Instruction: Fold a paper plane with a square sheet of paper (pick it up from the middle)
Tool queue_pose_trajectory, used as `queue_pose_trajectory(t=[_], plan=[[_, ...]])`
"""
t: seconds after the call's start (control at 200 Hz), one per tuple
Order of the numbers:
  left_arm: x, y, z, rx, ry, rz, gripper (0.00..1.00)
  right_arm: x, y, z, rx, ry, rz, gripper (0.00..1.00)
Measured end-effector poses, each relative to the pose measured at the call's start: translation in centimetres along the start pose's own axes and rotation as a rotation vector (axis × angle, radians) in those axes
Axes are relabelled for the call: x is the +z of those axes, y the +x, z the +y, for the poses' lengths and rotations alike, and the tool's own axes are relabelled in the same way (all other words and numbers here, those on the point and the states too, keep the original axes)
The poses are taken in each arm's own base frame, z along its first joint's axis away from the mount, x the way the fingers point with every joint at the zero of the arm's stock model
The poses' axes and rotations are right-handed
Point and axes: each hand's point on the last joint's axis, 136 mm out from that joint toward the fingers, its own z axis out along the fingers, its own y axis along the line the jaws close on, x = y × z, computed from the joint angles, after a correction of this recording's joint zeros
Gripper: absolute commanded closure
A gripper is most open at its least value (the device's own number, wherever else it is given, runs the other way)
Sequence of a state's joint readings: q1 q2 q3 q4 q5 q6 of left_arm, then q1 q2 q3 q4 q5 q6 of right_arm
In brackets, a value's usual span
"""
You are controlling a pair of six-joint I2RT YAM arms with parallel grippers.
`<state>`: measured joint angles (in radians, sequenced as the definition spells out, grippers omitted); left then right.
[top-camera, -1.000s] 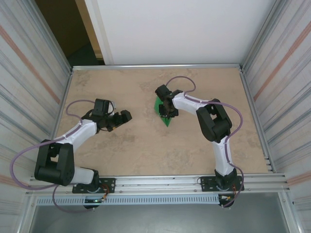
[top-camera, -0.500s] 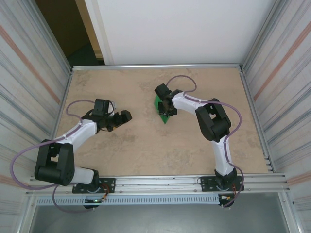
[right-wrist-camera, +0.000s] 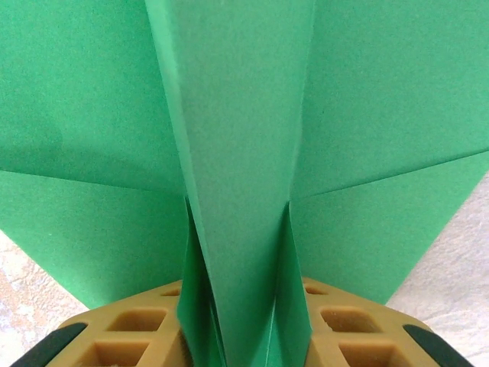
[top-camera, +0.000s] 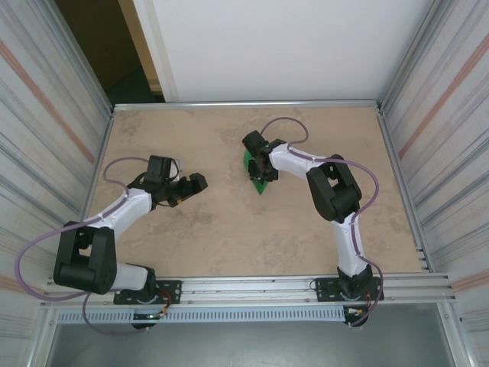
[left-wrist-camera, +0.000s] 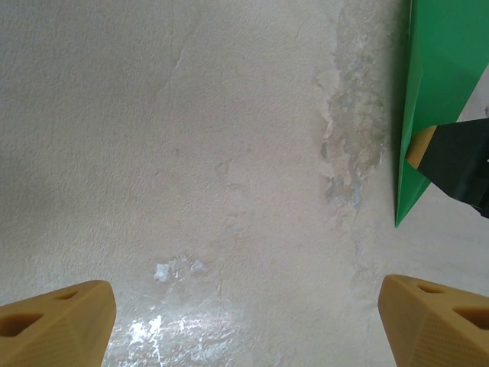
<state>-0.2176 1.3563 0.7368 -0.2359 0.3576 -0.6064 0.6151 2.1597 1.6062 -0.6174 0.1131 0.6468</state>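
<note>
Your right fingers (right-wrist-camera: 130, 329), pinched shut on the centre fold of the paper plane (top-camera: 260, 186), have shifted it slightly farther away, mid-table (top-camera: 229, 237). The folding looks finished. Your left fingers (left-wrist-camera: 53, 321) stay wide open and empty, left of it.

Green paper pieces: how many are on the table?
1. The paper plane is at mid-table, its centre fold pinched in the right gripper; from above, part of it is hidden under that gripper.
</note>
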Motion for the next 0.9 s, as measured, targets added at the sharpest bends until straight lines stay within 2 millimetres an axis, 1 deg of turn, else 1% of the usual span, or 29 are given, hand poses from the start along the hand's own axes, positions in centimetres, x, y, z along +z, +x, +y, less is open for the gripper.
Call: queue_pose_trajectory(t=[0.15,0.326,0.441,0.511,0.591,0.646,0.712,0.747,0.817,0.862,0.902], plan=[[-0.1,0.0,0.0,0.0,0.0,-0.001,0.11,-0.3,0.4,-0.3,-0.004,0.016,0.022,0.66],[-0.7,-0.1,-0.1,0.003,-0.005,-0.014,0.1,-1.0,0.3,-0.4,-0.004,0.021,0.029,0.66],[-1.1,-0.2,0.0,0.004,-0.019,-0.024,0.1,-2.1,0.1,-0.4,-0.003,0.015,0.021,0.64],[-1.6,-0.5,-0.1,0.007,-0.029,-0.038,0.1,-3.3,-0.3,-0.2,0.0,0.002,0.004,0.63],[-2.7,-1.2,-0.4,0.016,-0.037,-0.068,0.09,-5.2,-1.0,0.0,0.004,-0.02,-0.026,0.61],[-3.6,-2.0,-0.7,0.023,-0.041,-0.102,0.08,-6.9,-1.6,0.1,0.005,-0.037,-0.056,0.56],[-5.1,-3.1,-1.0,0.041,-0.051,-0.162,0.03,-9.4,-2.5,-0.2,0.007,-0.055,-0.116,0.49],[-6.0,-3.5,-1.1,0.054,-0.059,-0.196,0.01,-11.1,-2.9,-0.6,0.011,-0.062,-0.156,0.45],[-7.9,-4.5,-1.0,0.077,-0.084,-0.28,0.01,-14.2,-3.5,-2.3,0.023,-0.069,-0.238,0.38],[-9.4,-5.3,-1.0,0.093,-0.098,-0.344,0.01,-16.2,-3.7,-4.1,0.044,-0.058,-0.301,0.31],[-10.6,-5.9,-0.9,0.106,-0.113,-0.407,0.01,-17.7,-3.7,-6.1,0.06,-0.043,-0.353,0.23]])
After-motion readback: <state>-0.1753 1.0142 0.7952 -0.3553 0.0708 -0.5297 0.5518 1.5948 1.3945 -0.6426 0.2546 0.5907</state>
